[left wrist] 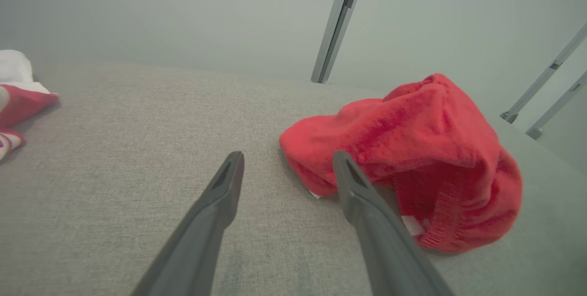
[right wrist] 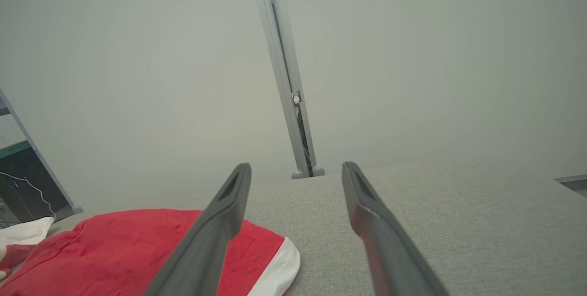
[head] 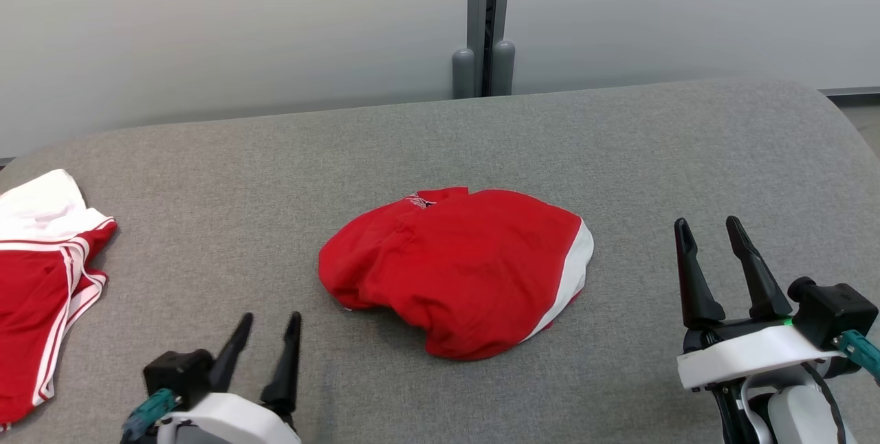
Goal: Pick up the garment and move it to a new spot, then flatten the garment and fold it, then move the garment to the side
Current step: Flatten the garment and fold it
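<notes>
Grey, perhaps felt table [head: 619,141], pale wall [head: 206,31]; red garment [head: 460,265] between splayed, empty left claw [head: 271,317] and right claw [head: 707,222]

Left of your left gripper [head: 271,317], a red-and-white cloth [head: 34,293] runs off the frame's edge. Ahead and right of that gripper, the red garment [head: 454,269] lies bunched, its folds hiding its shape from you. The mark [head: 419,201] on its far edge is too small to read. One finger [right wrist: 215,232] of your right gripper [head: 707,221] covers part of it.
</notes>
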Tool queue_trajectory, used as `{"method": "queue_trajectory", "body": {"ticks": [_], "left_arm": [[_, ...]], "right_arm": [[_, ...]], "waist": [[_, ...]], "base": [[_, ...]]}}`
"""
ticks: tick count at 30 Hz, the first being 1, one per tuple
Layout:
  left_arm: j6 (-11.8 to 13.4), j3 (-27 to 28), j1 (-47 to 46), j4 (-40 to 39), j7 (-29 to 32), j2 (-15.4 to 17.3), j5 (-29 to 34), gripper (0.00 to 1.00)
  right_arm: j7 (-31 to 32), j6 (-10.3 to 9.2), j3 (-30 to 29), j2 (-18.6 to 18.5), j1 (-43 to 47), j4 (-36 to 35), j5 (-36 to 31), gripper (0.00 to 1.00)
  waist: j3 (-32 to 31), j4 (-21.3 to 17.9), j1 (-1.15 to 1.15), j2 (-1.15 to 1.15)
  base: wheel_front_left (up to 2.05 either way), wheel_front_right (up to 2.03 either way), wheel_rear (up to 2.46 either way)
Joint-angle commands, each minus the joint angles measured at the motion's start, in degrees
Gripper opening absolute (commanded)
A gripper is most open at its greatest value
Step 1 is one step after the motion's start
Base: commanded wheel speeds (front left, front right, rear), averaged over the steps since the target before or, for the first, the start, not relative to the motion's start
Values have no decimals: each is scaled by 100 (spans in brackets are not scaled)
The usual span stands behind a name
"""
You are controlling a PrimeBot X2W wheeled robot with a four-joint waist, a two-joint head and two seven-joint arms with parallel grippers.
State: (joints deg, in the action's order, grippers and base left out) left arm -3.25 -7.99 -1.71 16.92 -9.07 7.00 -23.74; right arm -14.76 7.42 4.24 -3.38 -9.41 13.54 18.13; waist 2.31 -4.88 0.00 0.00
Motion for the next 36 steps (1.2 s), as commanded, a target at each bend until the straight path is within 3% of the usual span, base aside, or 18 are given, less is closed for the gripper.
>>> {"method": "queue_trajectory", "body": {"ticks": [1, 8, 16, 25, 36], "left_arm": [[-91, -104, -102, -4, 197, 46, -50, 100], [-332, -674, -161, -190, 1017, 173, -224, 100], [-415, -1351, -338, -270, 1453, 211, -320, 100], [-435, -1917, -739, 206, 1495, 258, -551, 100], [-432, -2134, -1214, 949, 1309, 345, -614, 100]], "right_arm": [[-48, 14, -12, -9, -52, -13, 37, 100], [-48, 14, 15, -3, -100, -30, 56, 100], [-48, 14, 58, -8, -183, -18, 57, 100], [-48, 14, 152, -21, -300, 17, 96, 100], [-48, 14, 202, 6, -373, 3, 153, 100]], "waist": [[11, -12, 0, 0], [84, -107, 0, 0], [169, -251, 0, 0], [276, -615, 0, 0], [483, -1016, 0, 0]], "base": [[0, 0, 0], [0, 0, 0], [0, 0, 0], [0, 0, 0], [0, 0, 0]]}}
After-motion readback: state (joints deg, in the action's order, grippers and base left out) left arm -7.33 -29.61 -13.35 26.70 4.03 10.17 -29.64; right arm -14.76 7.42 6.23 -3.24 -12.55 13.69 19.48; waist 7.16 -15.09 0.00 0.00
